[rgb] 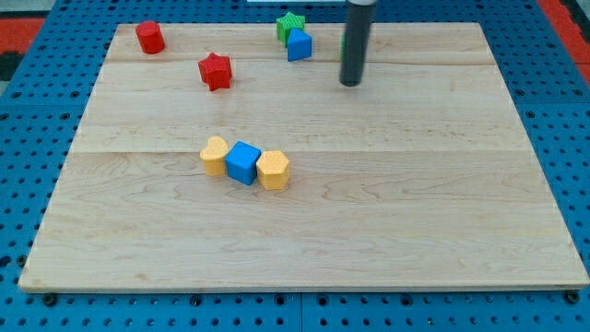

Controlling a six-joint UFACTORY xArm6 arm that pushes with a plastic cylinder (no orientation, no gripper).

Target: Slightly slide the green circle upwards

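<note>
My tip rests on the wooden board near the view's top, right of centre. The dark rod rises from it to the top edge. A thin green sliver shows at the rod's left edge; the rest of that green block is hidden behind the rod, so its shape cannot be made out. A green star sits at the top, with a blue block touching its lower right. Both are to the left of the rod.
A red cylinder stands at the top left and a red star lies below and right of it. Left of centre, a yellow heart, a blue cube and a yellow hexagon touch in a row.
</note>
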